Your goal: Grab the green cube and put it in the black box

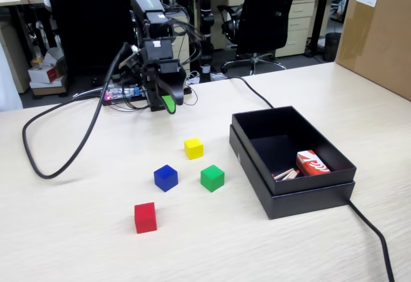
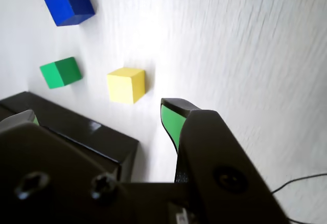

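Gripper raised near the arm's base at the far side of the table, well apart from every cube; nothing held. In the wrist view, gripper with green-lined jaws standing apart, only the black box's corner and some tabletop showing between them: open and empty. Nearest to the tip, the yellow cube; beyond it, toward the camera of the fixed view, the green cube resting on the table, apart from the blue cube at its left, the red cube nearer still. To the right in the fixed view, the black box, near the green cube but not touching, already containing a red-and-white carton and some thin sticks. Judged progress: none yet; approach, grasp, carry and release all remaining. Black cable looping across the table left of the arm.
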`<control>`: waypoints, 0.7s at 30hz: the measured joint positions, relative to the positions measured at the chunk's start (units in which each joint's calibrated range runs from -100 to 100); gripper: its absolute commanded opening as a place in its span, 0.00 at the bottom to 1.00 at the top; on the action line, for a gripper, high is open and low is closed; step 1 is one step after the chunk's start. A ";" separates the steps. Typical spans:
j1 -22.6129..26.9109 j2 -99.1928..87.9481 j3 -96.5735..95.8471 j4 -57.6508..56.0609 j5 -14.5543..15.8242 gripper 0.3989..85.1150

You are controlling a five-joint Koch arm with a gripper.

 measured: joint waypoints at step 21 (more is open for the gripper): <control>1.71 73.79 57.69 -10.84 -2.05 0.55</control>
